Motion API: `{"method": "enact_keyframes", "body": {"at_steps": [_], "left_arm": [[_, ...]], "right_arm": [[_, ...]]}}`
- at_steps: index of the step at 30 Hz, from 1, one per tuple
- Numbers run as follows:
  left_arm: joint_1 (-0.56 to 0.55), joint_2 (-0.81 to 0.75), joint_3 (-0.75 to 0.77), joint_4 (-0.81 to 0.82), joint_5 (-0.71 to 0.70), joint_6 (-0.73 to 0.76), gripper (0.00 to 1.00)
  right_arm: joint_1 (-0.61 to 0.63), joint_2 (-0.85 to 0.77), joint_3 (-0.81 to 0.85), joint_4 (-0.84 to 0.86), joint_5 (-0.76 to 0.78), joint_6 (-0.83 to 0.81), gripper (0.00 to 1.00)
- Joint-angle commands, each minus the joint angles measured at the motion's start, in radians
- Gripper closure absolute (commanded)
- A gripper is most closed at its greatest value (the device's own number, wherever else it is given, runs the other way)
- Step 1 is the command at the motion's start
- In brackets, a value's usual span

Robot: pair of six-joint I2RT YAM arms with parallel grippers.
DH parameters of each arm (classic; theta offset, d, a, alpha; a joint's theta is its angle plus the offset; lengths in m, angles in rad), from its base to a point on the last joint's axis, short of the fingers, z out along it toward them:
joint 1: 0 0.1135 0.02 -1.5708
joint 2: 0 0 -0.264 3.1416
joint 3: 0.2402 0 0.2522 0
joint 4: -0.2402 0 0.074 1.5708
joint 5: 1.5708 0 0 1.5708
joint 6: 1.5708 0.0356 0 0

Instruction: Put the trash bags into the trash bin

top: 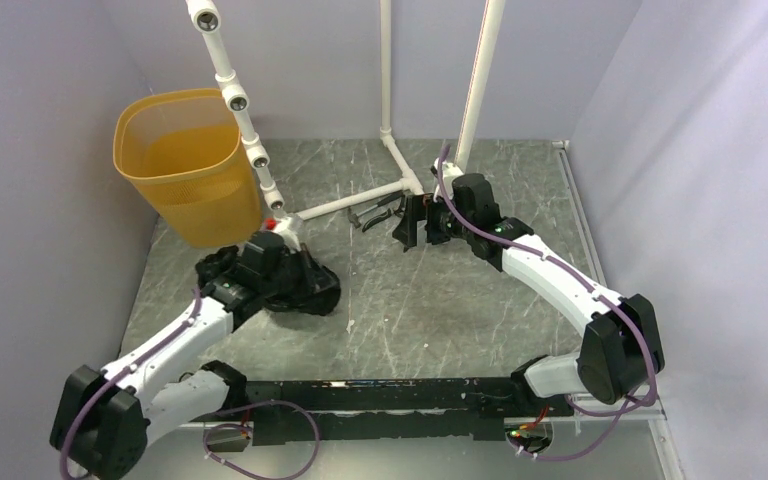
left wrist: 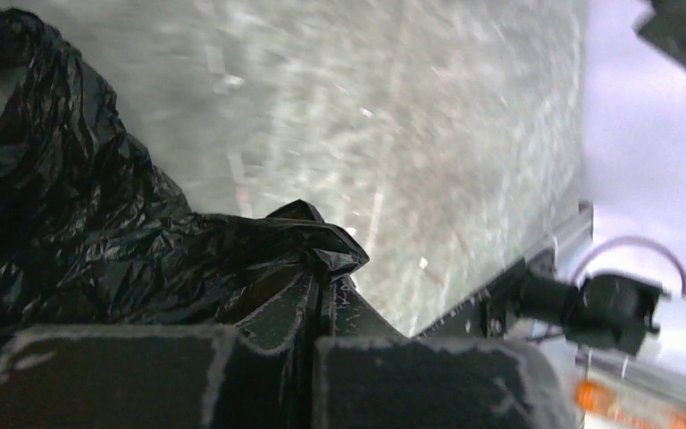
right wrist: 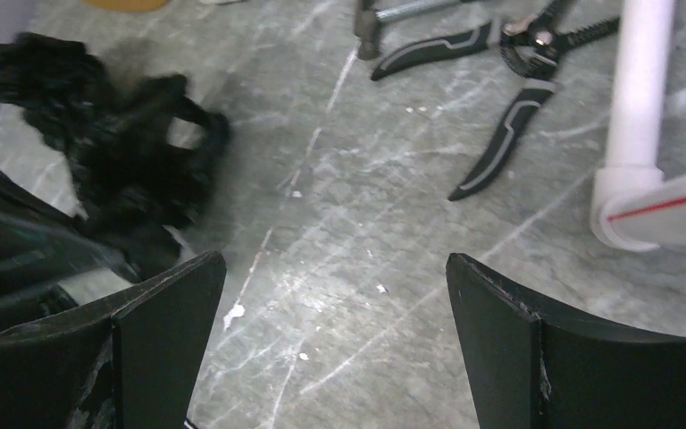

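The black trash bag (top: 305, 285) hangs crumpled from my left gripper, above the grey table. In the left wrist view the glossy bag (left wrist: 98, 232) fills the left side, and my left gripper (left wrist: 322, 273) is shut on a fold of it. The yellow-orange trash bin (top: 185, 160) stands upright at the back left, behind the left arm, apart from the bag. My right gripper (top: 420, 225) is open and empty at the middle back; its fingers (right wrist: 179, 322) stand wide apart over bare table. The bag also shows at the upper left of the right wrist view (right wrist: 116, 152).
A white pipe frame (top: 390, 140) stands at the back, with a slanted pipe (top: 240, 110) beside the bin. Black-handled pliers (right wrist: 509, 107) and another tool (top: 378, 212) lie just left of the right gripper. Purple walls close both sides.
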Motion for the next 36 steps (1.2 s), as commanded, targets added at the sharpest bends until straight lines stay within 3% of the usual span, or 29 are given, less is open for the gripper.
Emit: {"method": "enact_keyframes", "body": {"at_steps": [1, 5, 7, 13, 18, 23, 26, 29, 32, 36], "left_arm": [[-0.203, 0.083, 0.051, 0.163, 0.01, 0.01, 0.97], [-0.389, 0.209, 0.253, 0.048, -0.104, 0.158, 0.87], [-0.445, 0.24, 0.312, -0.007, -0.16, 0.199, 0.75], [-0.461, 0.188, 0.327, -0.092, -0.275, 0.213, 0.52], [-0.46, 0.039, 0.279, -0.202, -0.49, 0.166, 0.28], [-0.459, -0.064, 0.247, -0.412, -0.771, -0.009, 0.08], [-0.456, -0.08, 0.245, -0.562, -0.883, -0.115, 0.07], [-0.424, -0.078, 0.236, -0.647, -0.911, -0.192, 0.07], [-0.274, -0.03, 0.236, -0.696, -0.805, -0.223, 0.07], [-0.078, -0.031, 0.194, -0.627, -0.646, -0.146, 0.07]], "right_arm": [[0.001, -0.039, -0.018, 0.12, -0.113, -0.011, 0.0], [0.001, -0.033, -0.013, 0.105, -0.12, -0.022, 0.0], [0.001, -0.034, -0.01, 0.094, -0.117, -0.029, 0.0], [0.001, -0.05, -0.017, 0.074, -0.086, -0.051, 0.0], [0.001, -0.019, -0.002, 0.046, -0.082, -0.065, 0.0], [0.004, 0.041, 0.022, 0.039, -0.223, -0.08, 0.0], [0.028, 0.093, 0.052, 0.01, -0.336, -0.122, 0.0], [0.105, 0.138, 0.105, -0.055, -0.29, -0.191, 0.0], [0.177, 0.194, 0.148, -0.097, -0.179, -0.234, 0.0], [0.223, 0.28, 0.199, -0.142, -0.176, -0.265, 0.0]]}}
